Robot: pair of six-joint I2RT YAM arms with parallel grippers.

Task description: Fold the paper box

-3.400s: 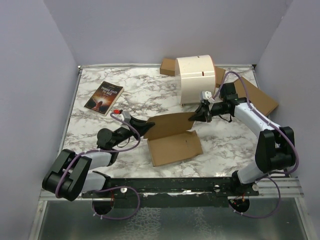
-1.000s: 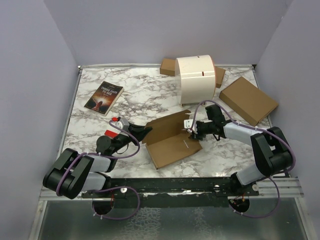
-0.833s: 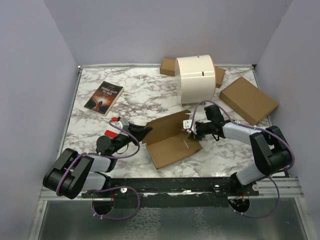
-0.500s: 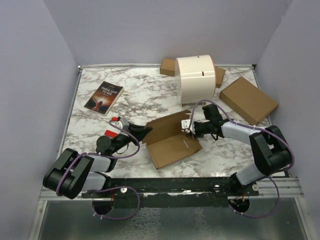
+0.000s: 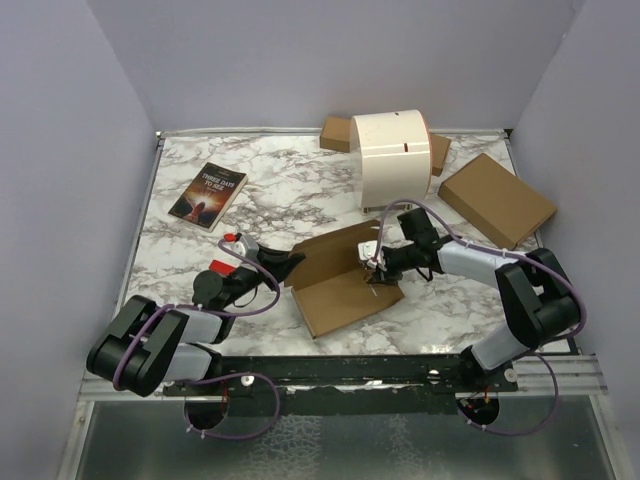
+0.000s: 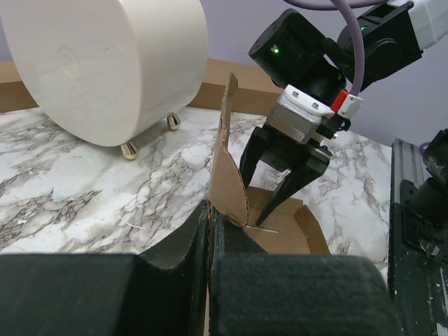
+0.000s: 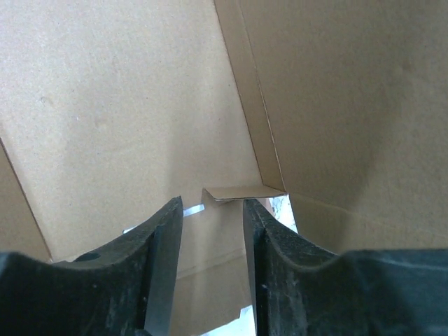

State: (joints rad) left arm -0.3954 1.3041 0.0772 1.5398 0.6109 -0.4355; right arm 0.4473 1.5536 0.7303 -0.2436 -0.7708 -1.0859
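Note:
The paper box [image 5: 345, 290] lies half open at the table's middle, its tray flat and its rear panel [image 5: 335, 248] tilted up. My left gripper [image 5: 291, 264] is shut on the box's left flap; in the left wrist view the thin cardboard edge [image 6: 227, 175] rises straight out of the closed jaws [image 6: 208, 218]. My right gripper [image 5: 371, 270] points down into the tray at the box's right end, open [image 6: 253, 203]. In the right wrist view its fingertips [image 7: 212, 207] straddle a gap just short of a small folded tab [image 7: 241, 192], with nothing gripped.
A white cylinder on small feet [image 5: 395, 160] stands behind the box, with a cardboard piece [image 5: 336, 133] behind it. A thicker brown cardboard box [image 5: 497, 200] lies at the back right. A book [image 5: 208, 194] lies at the back left.
The right gripper has let go of the rear panel's right edge, come down and shifted a little left into the box's right end. The left gripper has kept its hold.

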